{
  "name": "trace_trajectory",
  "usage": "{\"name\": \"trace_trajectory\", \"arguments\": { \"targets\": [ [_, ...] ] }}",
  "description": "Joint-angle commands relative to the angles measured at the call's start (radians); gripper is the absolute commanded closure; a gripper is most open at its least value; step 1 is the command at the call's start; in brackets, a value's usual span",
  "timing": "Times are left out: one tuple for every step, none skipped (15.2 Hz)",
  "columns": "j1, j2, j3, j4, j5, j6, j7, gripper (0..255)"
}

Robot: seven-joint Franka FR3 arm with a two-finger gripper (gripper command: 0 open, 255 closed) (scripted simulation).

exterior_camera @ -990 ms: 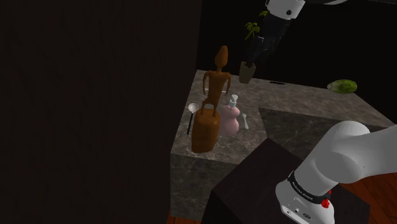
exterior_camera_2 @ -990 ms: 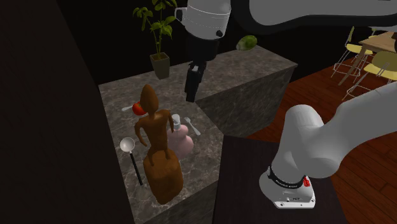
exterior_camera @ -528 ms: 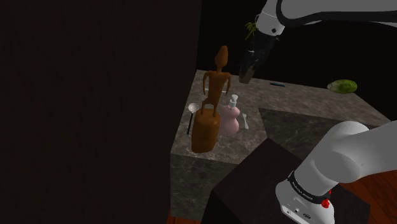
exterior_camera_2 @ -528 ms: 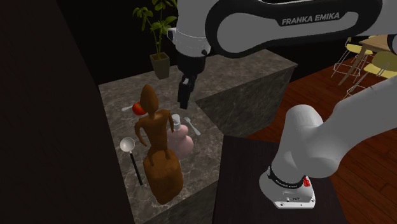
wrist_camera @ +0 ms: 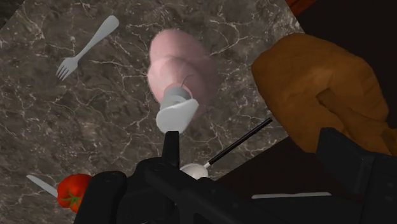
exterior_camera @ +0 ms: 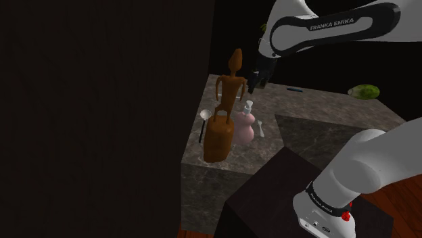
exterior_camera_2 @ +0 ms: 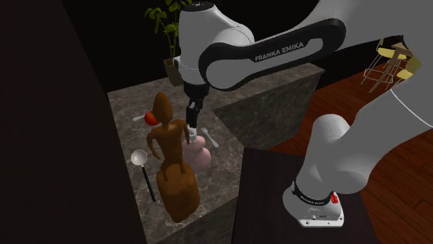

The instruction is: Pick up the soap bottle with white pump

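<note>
Near the middle of the shoulder view, the pink bottle (exterior_camera: pixel 244 128) stands on the counter (exterior_camera: pixel 318 115) just beside the brown statue (exterior_camera: pixel 220 132), while the gripper (exterior_camera: pixel 255 84) hangs above its white pump (exterior_camera: pixel 249 105), fingers apart, holding nothing.

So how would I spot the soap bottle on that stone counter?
Find the dark marbled counter and the tall brown figure statue near its edge. Just to the statue's right in the shoulder view stands the soap bottle. It is the only pale pink, round-bellied thing there, topped by a white pump, unlike the flat grey fork beside it.
</note>
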Motion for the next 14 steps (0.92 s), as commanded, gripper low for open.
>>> {"name": "trace_trajectory", "arguments": {
  "targets": [
    [-0.010, 0.057, -0.012, -0.006, -0.017, 0.057, -0.015, 0],
    [-0.014, 0.087, -0.018, -0.006, -0.025, 0.083, -0.021, 0],
    [-0.019, 0.119, -0.024, -0.005, -0.033, 0.110, -0.028, 0],
    [-0.024, 0.151, -0.030, -0.002, -0.041, 0.135, -0.034, 0],
    [-0.029, 0.183, -0.035, 0.002, -0.049, 0.161, -0.040, 0],
    [-0.034, 0.216, -0.041, 0.007, -0.057, 0.185, -0.046, 0],
    [-0.039, 0.250, -0.046, 0.013, -0.064, 0.210, -0.051, 0],
    [-0.044, 0.285, -0.052, 0.021, -0.071, 0.233, -0.057, 0],
    [-0.048, 0.316, -0.056, 0.029, -0.078, 0.254, -0.061, 0],
    [-0.048, 0.324, -0.057, 0.022, -0.079, 0.268, -0.060, 0],
    [-0.049, 0.332, -0.057, 0.016, -0.080, 0.282, -0.058, 0],
    [-0.049, 0.340, -0.057, 0.010, -0.081, 0.296, -0.056, 0],
    [-0.050, 0.348, -0.058, 0.004, -0.083, 0.311, -0.054, 0],
    [-0.050, 0.357, -0.058, -0.002, -0.084, 0.325, -0.052, 0]
  ]
}}
